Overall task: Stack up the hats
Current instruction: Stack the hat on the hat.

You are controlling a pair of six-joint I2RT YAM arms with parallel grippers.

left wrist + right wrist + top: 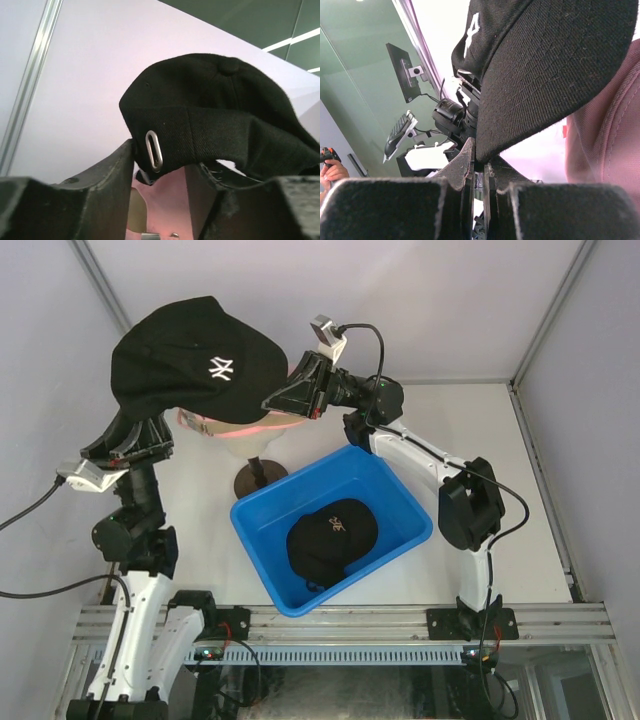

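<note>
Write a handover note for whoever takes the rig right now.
Right gripper: shut on the brim of the black NY cap.
Left gripper: fingers either side of that cap's rear strap; grip unclear.
The NY cap is held over the pink cap, not yet released.
The black cap with orange mark lies in the blue bin.
Left to do: probably seat and release the NY cap, then stack the bin cap.

Overhead looks down; wrists, seemingly upward, share cap (210, 115).

Two black caps (200, 355) (335, 535), one pink cap (612, 130), one blue bin (402, 496), two arms (135, 515) (425, 455)
</note>
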